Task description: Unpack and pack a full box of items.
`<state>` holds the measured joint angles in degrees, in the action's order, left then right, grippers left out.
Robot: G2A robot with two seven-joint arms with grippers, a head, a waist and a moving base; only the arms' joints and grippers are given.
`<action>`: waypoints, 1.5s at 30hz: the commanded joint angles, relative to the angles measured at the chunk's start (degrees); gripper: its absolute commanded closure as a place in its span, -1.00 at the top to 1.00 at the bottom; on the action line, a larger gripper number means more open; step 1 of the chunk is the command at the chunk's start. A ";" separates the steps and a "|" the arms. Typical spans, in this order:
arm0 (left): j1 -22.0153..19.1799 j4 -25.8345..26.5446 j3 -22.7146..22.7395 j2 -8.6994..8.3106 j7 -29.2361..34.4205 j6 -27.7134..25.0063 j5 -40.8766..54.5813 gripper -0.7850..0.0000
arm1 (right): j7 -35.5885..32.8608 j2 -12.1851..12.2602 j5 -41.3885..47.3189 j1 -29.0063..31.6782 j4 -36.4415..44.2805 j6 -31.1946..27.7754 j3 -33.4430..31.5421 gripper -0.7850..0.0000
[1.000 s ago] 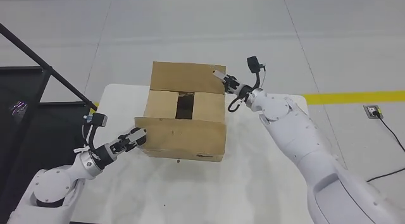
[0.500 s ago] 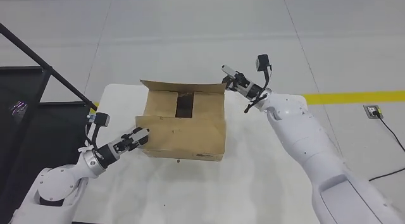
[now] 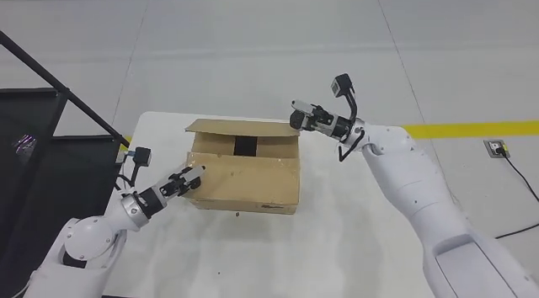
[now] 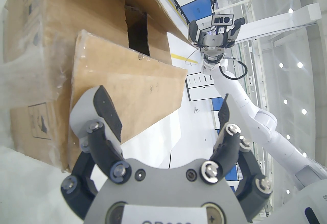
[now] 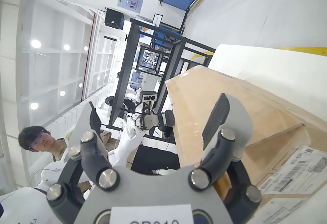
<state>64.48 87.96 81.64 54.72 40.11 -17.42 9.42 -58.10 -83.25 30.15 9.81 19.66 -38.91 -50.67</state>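
Note:
A brown cardboard box stands in the middle of the white table. Its two side flaps are folded in, with a dark gap between them. The far flap leans forward over the opening. My right gripper is open at that flap's right corner, one finger against the cardboard. The near flap is folded in over the front half of the opening. My left gripper is open at the flap's left corner, with one pad in front of it.
The white table has free room in front and to the right of the box. A black metal frame stands off the table's left side. A shipping label is stuck on one side of the box.
The far flap swung up from lying flat behind the box and now leans over the opening, the right gripper following its corner. The left gripper edged along the near-left corner.

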 commanded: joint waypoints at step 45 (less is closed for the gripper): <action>4.93 -2.32 10.32 0.83 -13.60 -2.20 11.13 1.00 | 0.79 4.72 -13.80 14.23 25.17 20.69 -4.27 1.00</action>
<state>68.60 85.97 90.65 55.57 27.41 -20.14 19.03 -57.31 -78.53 16.38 24.02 44.78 -18.28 -54.94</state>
